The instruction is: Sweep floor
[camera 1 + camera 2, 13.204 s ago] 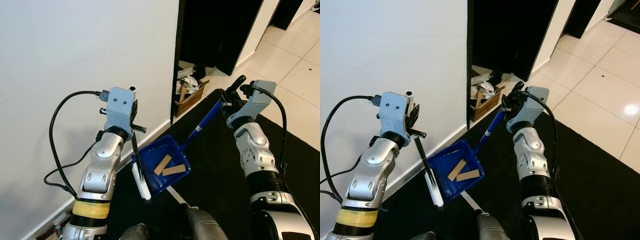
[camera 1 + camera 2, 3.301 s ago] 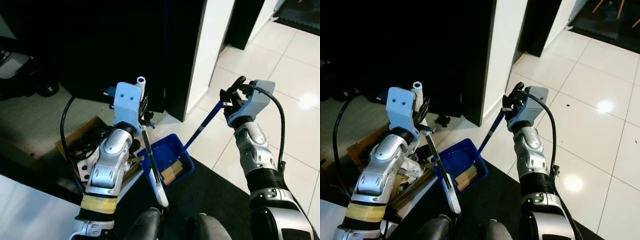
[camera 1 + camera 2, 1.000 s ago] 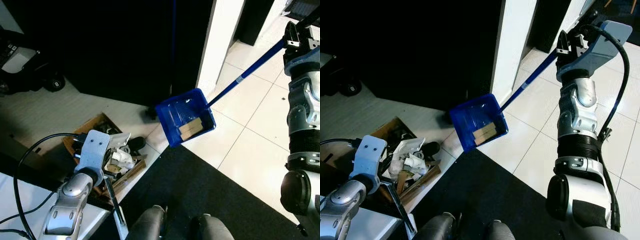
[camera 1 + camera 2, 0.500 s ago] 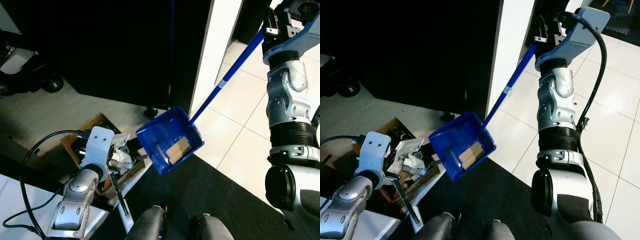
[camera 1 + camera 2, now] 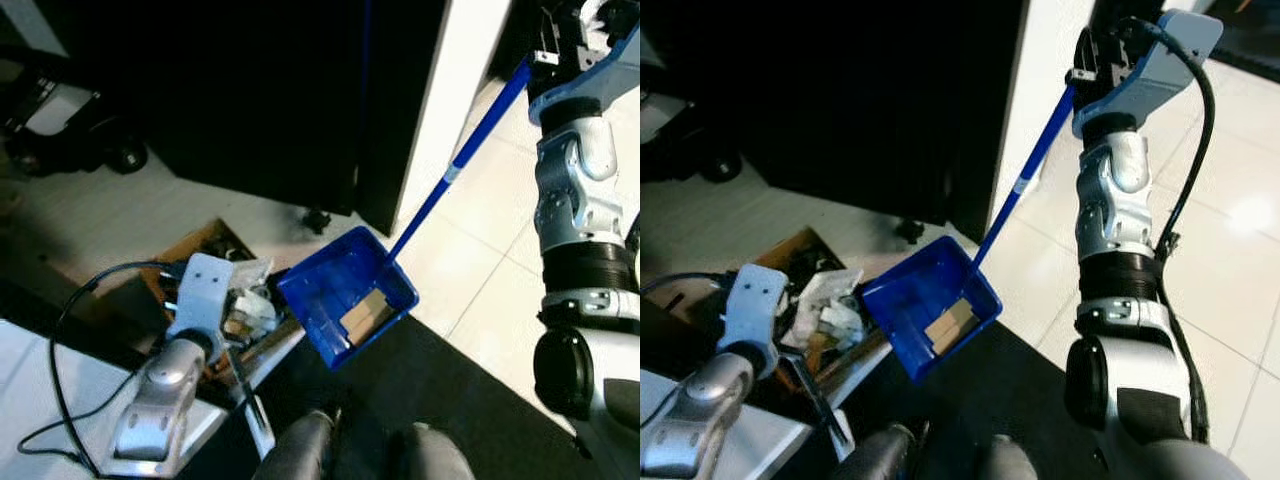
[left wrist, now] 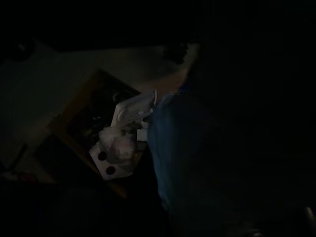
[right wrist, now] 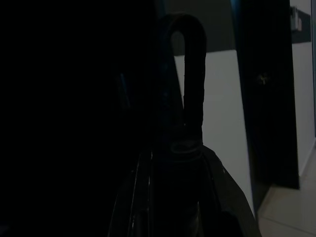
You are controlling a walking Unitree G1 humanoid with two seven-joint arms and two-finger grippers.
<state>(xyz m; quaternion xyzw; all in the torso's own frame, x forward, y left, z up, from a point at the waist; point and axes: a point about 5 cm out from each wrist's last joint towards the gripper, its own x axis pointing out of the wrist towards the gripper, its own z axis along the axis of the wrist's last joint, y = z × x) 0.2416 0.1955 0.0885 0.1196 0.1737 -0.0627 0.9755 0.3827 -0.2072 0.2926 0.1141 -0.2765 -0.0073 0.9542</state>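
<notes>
The right claw [image 5: 1090, 62], clenched on the dustpan [image 5: 345, 297] handle, has swung it beside the cardboard box [image 5: 205, 290], ready for tipping. Left claw's state: cannot tell.

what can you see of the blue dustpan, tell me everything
The blue dustpan looks like glossy plastic: an open box-shaped pan on a long blue handle with a pale band partway up. It hangs in the air, tilted, above where the black mat meets the tiled floor, beside a cardboard box of rubbish. Flat tan scraps lie in its lower corner. The right pincer grips the handle's top, raised high.
</notes>
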